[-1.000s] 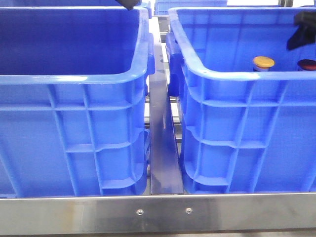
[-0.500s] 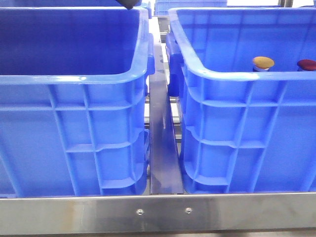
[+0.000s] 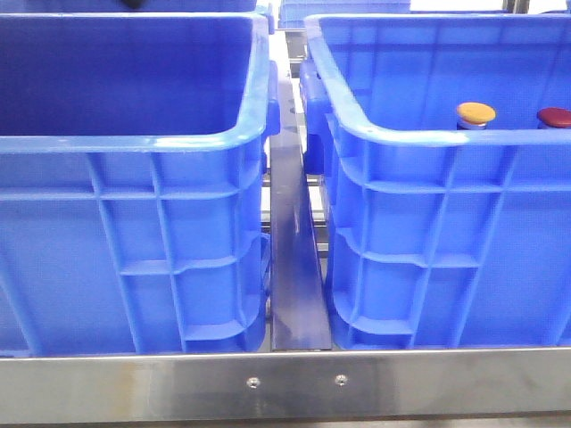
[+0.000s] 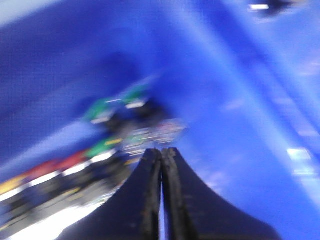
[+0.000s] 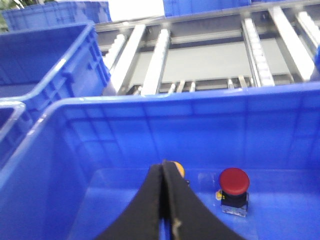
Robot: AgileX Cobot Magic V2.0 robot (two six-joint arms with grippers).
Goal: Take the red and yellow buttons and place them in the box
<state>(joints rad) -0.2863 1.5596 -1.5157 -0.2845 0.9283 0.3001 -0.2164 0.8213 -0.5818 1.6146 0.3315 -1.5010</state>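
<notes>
In the front view the yellow button [image 3: 475,113] and the red button [image 3: 555,117] stand side by side inside the right blue box [image 3: 428,136], their caps just showing over its near rim. The right wrist view shows the red button [image 5: 234,181] upright on the box floor. The yellow button [image 5: 179,169] is mostly hidden behind my right gripper [image 5: 164,164], which is shut and empty above the box. My left gripper [image 4: 162,150] is shut with nothing in it, over a blurred heap of green, red and yellow parts [image 4: 100,150] in a blue crate. Neither gripper shows clearly in the front view.
A second blue crate [image 3: 134,143] stands at the left, with a metal divider [image 3: 293,267] between the two. A steel rail [image 3: 285,383] runs along the front. Behind the right box lie conveyor rollers [image 5: 155,60] and more blue crates [image 5: 50,55].
My right gripper, at the front view's upper right a second ago, has left that view. The left arm's dark tip at the top edge has shifted left, almost out of view. Both buttons stay put.
</notes>
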